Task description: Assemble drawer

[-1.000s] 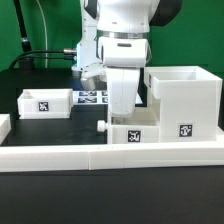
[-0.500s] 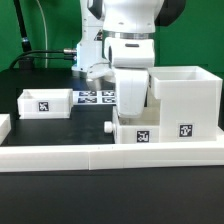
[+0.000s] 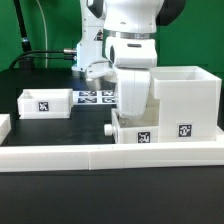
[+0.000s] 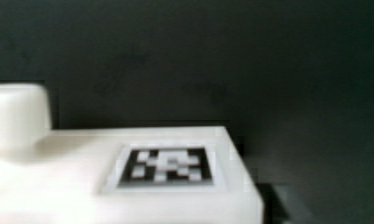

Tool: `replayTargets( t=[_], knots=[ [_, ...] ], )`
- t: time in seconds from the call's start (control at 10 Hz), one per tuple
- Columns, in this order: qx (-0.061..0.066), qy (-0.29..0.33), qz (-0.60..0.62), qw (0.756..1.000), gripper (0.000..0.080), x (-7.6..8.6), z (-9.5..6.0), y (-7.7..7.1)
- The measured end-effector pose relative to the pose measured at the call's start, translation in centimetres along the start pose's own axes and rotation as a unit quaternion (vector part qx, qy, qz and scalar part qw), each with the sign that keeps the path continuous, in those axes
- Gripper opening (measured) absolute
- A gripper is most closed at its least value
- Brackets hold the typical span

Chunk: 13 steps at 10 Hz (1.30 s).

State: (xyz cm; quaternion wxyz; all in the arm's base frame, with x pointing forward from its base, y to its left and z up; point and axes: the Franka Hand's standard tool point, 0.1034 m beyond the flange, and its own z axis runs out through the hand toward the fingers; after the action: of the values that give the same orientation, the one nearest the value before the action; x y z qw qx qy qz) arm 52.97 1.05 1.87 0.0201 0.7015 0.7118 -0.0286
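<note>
The drawer housing [image 3: 185, 100], a tall white box with a tag, stands at the exterior view's right. A small white tray [image 3: 135, 130] with a tag and a knob [image 3: 107, 128] sits against the housing's left side. My gripper [image 3: 133, 113] reaches down into this tray and is opening at its wall; the fingertips are hidden by the tray. The wrist view shows this tray's white surface [image 4: 68, 165] and tag [image 4: 170, 165] close up, blurred, with no fingers in sight. A second small tray [image 3: 45, 102] lies at the exterior view's left.
The long low white border wall [image 3: 100, 153] runs along the front, just before the tray and housing. The marker board [image 3: 93, 97] lies flat behind, between the two trays. Cables lie at the back left.
The gripper and the small tray have moved together toward the exterior view's right, up to the housing. Most of the shift came in the first half second.
</note>
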Motion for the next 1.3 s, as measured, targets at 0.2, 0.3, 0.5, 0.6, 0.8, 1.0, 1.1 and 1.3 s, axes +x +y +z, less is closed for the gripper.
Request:
replayTargets(
  t=[0.2, 0.3, 0.5, 0.6, 0.8, 1.0, 1.1, 1.3],
  knots=[
    [0.009, -0.004, 0.001, 1.000, 0.0480, -0.1, -1.4, 0.1],
    [0.014, -0.006, 0.002, 1.000, 0.0592, -0.2, -2.1, 0.1],
    [0.017, -0.010, 0.005, 1.000, 0.0639, -0.7, -4.2, 0.5],
    [0.016, -0.010, 0.002, 1.000, 0.0647, -1.3, -4.6, 0.6],
    [0.015, -0.013, -0.004, 1.000, 0.0647, -4.3, -4.5, 0.9],
    [0.026, -0.012, -0.004, 1.000, 0.0649, -5.9, -2.9, 0.8],
    [0.025, -0.011, -0.003, 1.000, 0.0649, -6.2, -2.9, 0.9],
    [0.026, -0.007, -0.009, 1.000, 0.0649, -6.5, -2.8, 0.8]
  ],
)
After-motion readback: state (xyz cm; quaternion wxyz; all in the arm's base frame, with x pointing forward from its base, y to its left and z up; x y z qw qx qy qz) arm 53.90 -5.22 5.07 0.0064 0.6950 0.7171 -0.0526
